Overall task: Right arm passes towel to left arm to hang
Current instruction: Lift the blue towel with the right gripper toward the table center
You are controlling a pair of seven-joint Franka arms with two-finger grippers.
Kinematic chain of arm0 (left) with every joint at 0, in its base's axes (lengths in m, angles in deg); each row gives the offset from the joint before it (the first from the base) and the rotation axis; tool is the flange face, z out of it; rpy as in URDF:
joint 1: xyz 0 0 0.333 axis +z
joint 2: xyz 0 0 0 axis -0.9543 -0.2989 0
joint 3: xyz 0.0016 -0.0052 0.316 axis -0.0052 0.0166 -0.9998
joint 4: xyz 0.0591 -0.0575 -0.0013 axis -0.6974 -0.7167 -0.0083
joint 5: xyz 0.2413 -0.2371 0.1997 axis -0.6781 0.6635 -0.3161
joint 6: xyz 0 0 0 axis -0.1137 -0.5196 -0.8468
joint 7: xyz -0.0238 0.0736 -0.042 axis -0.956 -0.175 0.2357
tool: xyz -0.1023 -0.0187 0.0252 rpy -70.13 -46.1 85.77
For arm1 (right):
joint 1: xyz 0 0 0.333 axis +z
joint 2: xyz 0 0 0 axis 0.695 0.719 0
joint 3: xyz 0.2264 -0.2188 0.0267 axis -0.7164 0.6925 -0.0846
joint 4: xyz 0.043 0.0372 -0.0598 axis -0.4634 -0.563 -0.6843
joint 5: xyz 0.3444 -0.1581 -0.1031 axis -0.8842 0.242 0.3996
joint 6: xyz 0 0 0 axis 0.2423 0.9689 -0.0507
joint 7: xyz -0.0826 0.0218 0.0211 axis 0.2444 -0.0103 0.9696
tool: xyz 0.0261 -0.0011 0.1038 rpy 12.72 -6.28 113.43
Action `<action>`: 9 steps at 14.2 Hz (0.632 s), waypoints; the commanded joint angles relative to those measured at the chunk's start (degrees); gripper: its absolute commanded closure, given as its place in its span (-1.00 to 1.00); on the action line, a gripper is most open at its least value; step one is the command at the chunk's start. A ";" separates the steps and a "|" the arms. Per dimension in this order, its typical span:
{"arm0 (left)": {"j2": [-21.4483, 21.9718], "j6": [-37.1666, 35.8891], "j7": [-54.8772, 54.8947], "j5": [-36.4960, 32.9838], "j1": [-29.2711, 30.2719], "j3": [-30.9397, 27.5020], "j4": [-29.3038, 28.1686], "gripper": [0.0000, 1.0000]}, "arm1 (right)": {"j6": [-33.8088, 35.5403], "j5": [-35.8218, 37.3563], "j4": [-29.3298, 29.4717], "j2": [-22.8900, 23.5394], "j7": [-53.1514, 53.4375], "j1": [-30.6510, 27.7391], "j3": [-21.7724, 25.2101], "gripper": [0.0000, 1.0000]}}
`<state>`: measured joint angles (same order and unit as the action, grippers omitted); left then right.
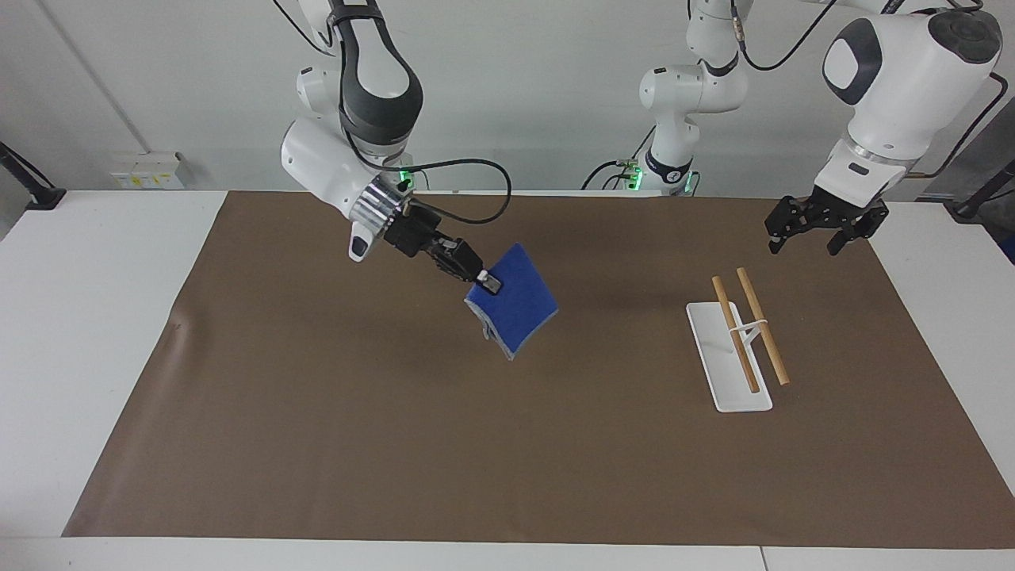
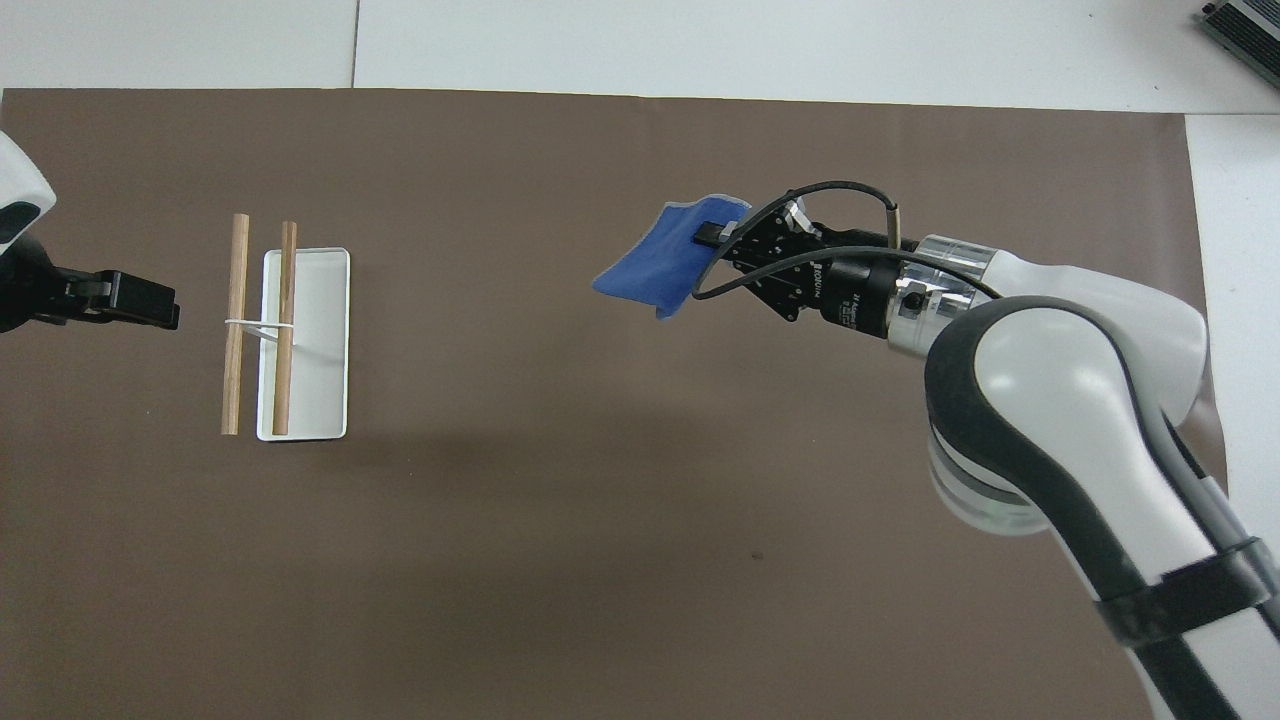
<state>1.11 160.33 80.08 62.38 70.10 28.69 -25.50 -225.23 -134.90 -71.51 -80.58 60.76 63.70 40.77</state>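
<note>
My right gripper (image 1: pixel 486 281) (image 2: pixel 708 236) is shut on one edge of the blue towel (image 1: pixel 515 303) (image 2: pixel 660 265). The folded cloth hangs tilted in the air over the middle of the brown mat. The right arm (image 1: pixel 333 162) reaches out from its base toward the centre. My left gripper (image 1: pixel 817 226) (image 2: pixel 150 300) hangs open in the air with nothing between its fingers, over the mat's edge beside the rack at the left arm's end. The left arm (image 1: pixel 896 71) waits there.
A white tray base (image 1: pixel 714 357) (image 2: pixel 320 300) carries a rack of two wooden rods (image 1: pixel 761 325) (image 2: pixel 236 320) at the left arm's end of the brown mat (image 1: pixel 507 460). White table (image 1: pixel 79 317) borders the mat.
</note>
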 commanded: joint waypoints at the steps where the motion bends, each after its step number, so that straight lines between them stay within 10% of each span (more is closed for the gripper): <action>1: 1.20 0.08 -0.29 -0.12 0.22 0.06 -1.01 -1.00 | -4.97 -7.86 -0.21 0.00 0.48 3.52 0.06 1.00; 9: 2.43 -0.27 -2.21 0.49 -0.30 0.59 -2.14 -1.00 | -7.62 -15.62 0.23 0.01 -0.05 6.17 -0.03 1.00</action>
<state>1.91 160.29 79.54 62.42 69.96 29.03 -25.56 -232.14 -149.05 -71.48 -80.46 60.76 69.92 40.80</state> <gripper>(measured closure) 0.000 0.960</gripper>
